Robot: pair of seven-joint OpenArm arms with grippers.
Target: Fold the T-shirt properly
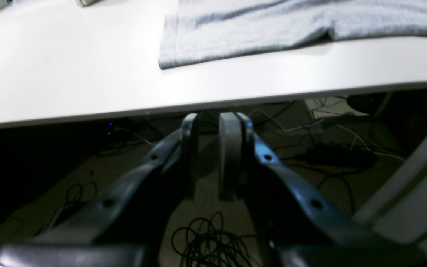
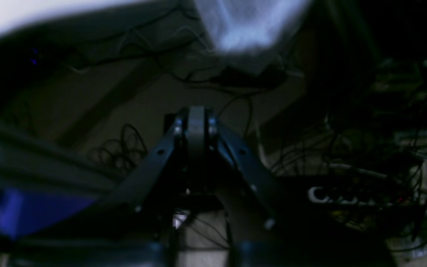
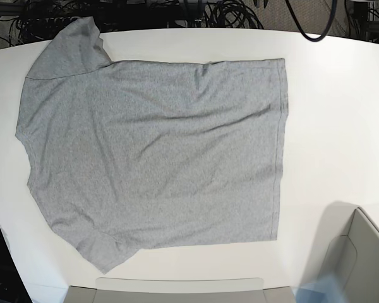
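The T-shirt [image 3: 158, 151] lies spread flat on the white table [image 3: 335, 113], plain grey side up, with its hem to the right and its sleeves at the left in the base view. The left wrist view shows a corner of the T-shirt [image 1: 258, 29] near the table's front edge. My left gripper [image 1: 210, 124] is raised out past that edge, off the table, its fingers a little apart with nothing between them. My right gripper [image 2: 197, 122] is also above table level, over the floor, shut and holding nothing. Neither gripper touches the shirt.
Tangled cables [image 1: 209, 241] lie on the floor under the table. A pale grey frame piece [image 3: 357, 252] stands at the table's near right corner. A blurred pale shape [image 2: 250, 26] hangs at the top of the right wrist view.
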